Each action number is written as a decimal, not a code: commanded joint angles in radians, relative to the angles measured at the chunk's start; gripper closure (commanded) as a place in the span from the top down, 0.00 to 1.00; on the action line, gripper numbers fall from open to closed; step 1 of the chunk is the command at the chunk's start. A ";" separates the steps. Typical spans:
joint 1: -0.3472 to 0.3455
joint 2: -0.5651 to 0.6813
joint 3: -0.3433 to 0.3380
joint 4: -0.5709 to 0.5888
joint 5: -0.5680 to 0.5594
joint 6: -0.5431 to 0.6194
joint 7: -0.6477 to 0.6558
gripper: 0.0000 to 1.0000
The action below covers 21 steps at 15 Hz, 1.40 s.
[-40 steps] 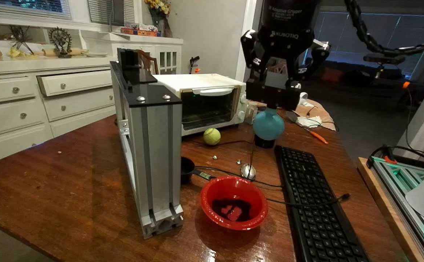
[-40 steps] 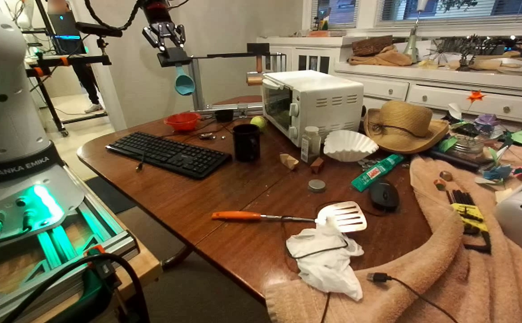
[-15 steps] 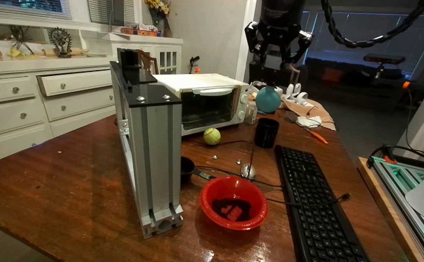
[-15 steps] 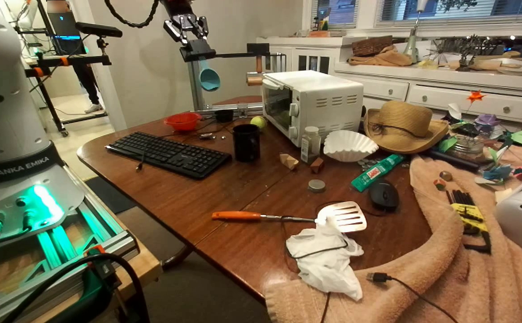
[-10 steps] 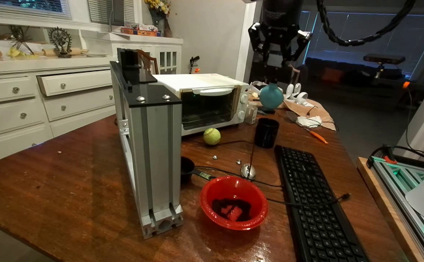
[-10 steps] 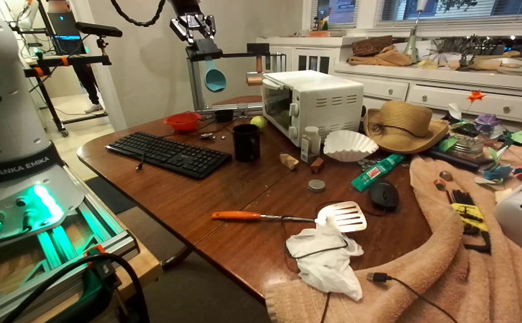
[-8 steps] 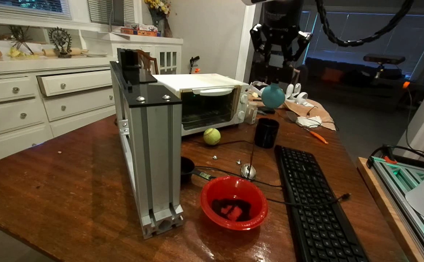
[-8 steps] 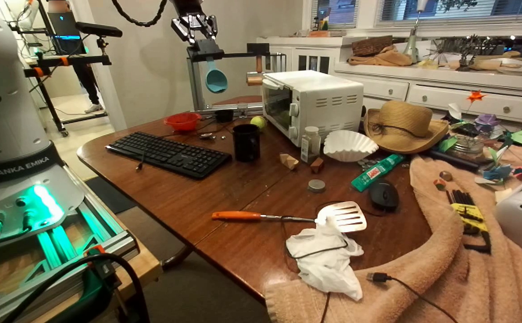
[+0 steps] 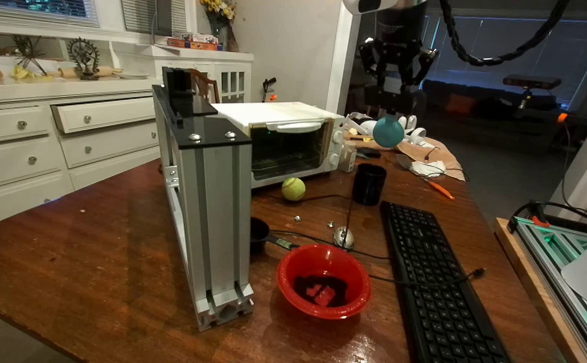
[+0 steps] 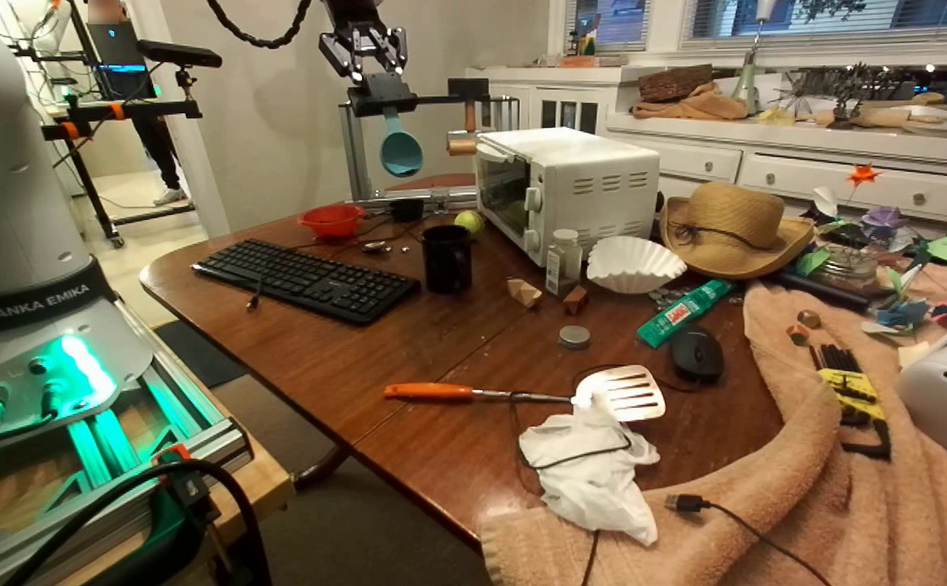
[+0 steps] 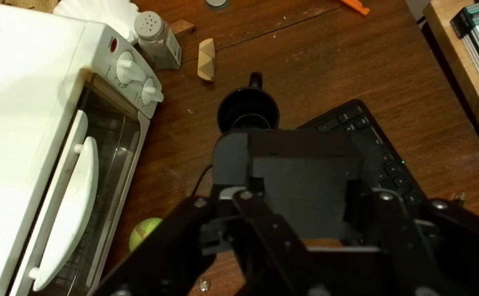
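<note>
Blue and round-bowled, a scoop (image 10: 403, 154) hangs bowl-down from the gripper (image 10: 385, 96), whose fingers are apart, gripping a wide black block around the upper part of its handle; only the lower stretch of the handle shows beneath them. In both exterior views the scoop is up in the air, higher than the black mug (image 9: 367, 186) and apart from it. In the wrist view the mug shows just past the end of the finger pads, its own handle pointing away from them, while the scoop is hidden there.

The mug stands upright on the wooden table (image 10: 319, 358). Just beside it, on the side toward the robot base (image 10: 30, 297), lies a black keyboard (image 10: 307, 279). On the mug's opposite side stands a white toaster oven (image 10: 591, 191), and near the mug on that same side rests a yellow-green tennis ball (image 9: 293, 189). A shaker (image 11: 158, 43) stands upright near the mug, with a faceted wooden piece (image 11: 206, 60) between the two.

Farther from the mug sits a red bowl (image 9: 326, 258); something dark covers part of its bottom, too unclear to name. A small black cup (image 9: 259, 234) stands nearer the mug than an aluminium frame (image 9: 218, 227) topped with black plates. Well apart from the mug, on its handle side, lie an orange-handled spatula (image 10: 457, 393), a black mouse (image 10: 696, 356) and a crumpled white cloth (image 10: 595, 480).
</note>
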 commanded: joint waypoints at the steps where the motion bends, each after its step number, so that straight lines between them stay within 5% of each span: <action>1: -0.017 -0.052 -0.022 -0.062 -0.010 0.051 -0.022 0.23; 21: -0.125 -0.069 -0.146 -0.237 0.127 0.383 0.124 0.23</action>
